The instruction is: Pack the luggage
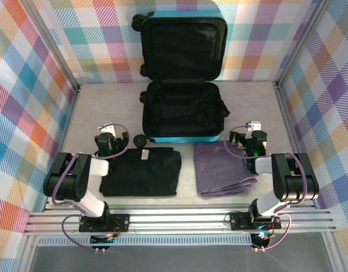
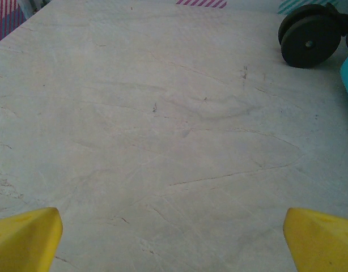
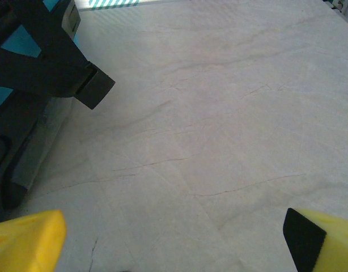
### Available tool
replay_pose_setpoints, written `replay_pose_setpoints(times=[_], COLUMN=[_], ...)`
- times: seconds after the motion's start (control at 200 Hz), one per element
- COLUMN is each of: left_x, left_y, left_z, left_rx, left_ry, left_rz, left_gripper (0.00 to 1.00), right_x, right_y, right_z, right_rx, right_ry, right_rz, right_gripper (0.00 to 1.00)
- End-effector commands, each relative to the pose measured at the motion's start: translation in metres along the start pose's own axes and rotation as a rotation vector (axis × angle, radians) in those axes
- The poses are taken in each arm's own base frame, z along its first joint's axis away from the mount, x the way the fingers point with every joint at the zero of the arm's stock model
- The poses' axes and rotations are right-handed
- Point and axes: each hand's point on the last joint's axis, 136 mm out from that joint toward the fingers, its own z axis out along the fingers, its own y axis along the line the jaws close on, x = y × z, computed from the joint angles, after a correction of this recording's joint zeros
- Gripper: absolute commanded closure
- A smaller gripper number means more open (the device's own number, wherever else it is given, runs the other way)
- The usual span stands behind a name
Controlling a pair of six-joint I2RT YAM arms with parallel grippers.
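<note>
turquoise hard-shell luggage (image 1: 182, 79) lies open, black lining and wheels showing.

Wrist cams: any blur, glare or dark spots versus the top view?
Top external: even light, sharp, no glare, but the luggage lining and the black garment go nearly featureless black. Left wrist: soft overall, the wheel and yellow fingertips blurred at the frame edges, table pale. Right wrist: soft too, with the luggage underexposed at left.
</note>
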Motion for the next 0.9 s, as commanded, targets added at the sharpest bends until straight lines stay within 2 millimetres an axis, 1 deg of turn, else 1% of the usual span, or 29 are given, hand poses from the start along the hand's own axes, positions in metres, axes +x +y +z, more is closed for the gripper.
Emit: replay_pose_setpoints(times=[0.0, 0.21, 0.245, 0.31, 0.36, 0.45, 0.57, 0.58, 0.59, 0.61, 0.685, 0.72, 0.765, 0.785, 0.8, 0.82, 0.845, 0.895], left_x=[-0.006, -0.006, -0.01, -0.02, -0.03, -0.046, -0.079, -0.081, -0.084, -0.089, -0.104, -0.109, -0.108, -0.105, -0.107, -0.103, -0.094, -0.084], left_y=[-0.003, -0.003, 0.0, 0.009, 0.009, 0.012, 0.015, 0.015, 0.015, 0.015, 0.02, 0.026, 0.041, 0.047, 0.049, 0.052, 0.053, 0.053], left_z=[0.001, 0.0, -0.001, -0.008, -0.016, -0.032, -0.055, -0.056, -0.058, -0.06, -0.069, -0.075, -0.086, -0.091, -0.094, -0.1, -0.106, -0.116], left_rx=[0.011, 0.009, -0.012, -0.062, -0.054, -0.061, -0.063, -0.063, -0.062, -0.066, -0.097, -0.137, -0.238, -0.281, -0.297, -0.32, -0.339, -0.356], left_ry=[-0.016, -0.019, -0.029, -0.026, -0.041, -0.084, -0.154, -0.154, -0.155, -0.152, -0.104, -0.071, -0.003, 0.034, 0.05, 0.088, 0.148, 0.213], left_rz=[0.016, 0.015, 0.011, -0.007, -0.011, -0.023, -0.074, -0.077, -0.081, -0.093, -0.144, -0.188, -0.277, -0.304, -0.321, -0.337, -0.346, -0.376], left_gripper=[0.0, 0.0, 0.0, 0.0, 0.0, 0.0, 0.0, 0.0, 0.0, 0.0, 0.0, 0.0, 0.0, 0.0, 0.0, 0.0, 0.0, 0.0], right_x=[-0.017, -0.017, -0.017, -0.022, -0.025, -0.032, -0.046, -0.047, -0.043, -0.043, -0.055, -0.062, -0.07, -0.073, -0.075, -0.079, -0.085, -0.093], right_y=[0.004, 0.004, 0.004, 0.0, 0.001, -0.004, -0.01, -0.01, -0.011, -0.012, -0.015, -0.014, -0.014, -0.013, -0.013, -0.011, -0.009, -0.002], right_z=[-0.001, -0.001, -0.002, -0.004, -0.007, -0.011, -0.02, -0.021, -0.021, -0.022, -0.03, -0.035, -0.041, -0.044, -0.046, -0.049, -0.053, -0.062], right_rx=[-0.014, -0.014, -0.014, 0.011, 0.01, 0.043, 0.079, 0.079, 0.084, 0.092, 0.113, 0.112, 0.118, 0.12, 0.123, 0.13, 0.14, 0.159], right_ry=[-0.052, -0.055, -0.055, -0.047, -0.055, -0.05, -0.066, -0.07, -0.052, -0.046, -0.053, -0.057, -0.031, -0.011, 0.001, 0.013, 0.02, 0.015], right_rz=[0.004, 0.003, 0.003, 0.015, 0.009, 0.024, 0.038, 0.04, 0.039, 0.041, 0.064, 0.082, 0.11, 0.118, 0.121, 0.12, 0.115, 0.088], right_gripper=[0.01, 0.01, 0.01, 0.01, 0.01, 0.01, 0.01, 0.01, 0.01, 0.01, 0.01, 0.01, 0.01, 0.01, 0.01, 0.01, 0.01, 0.01])
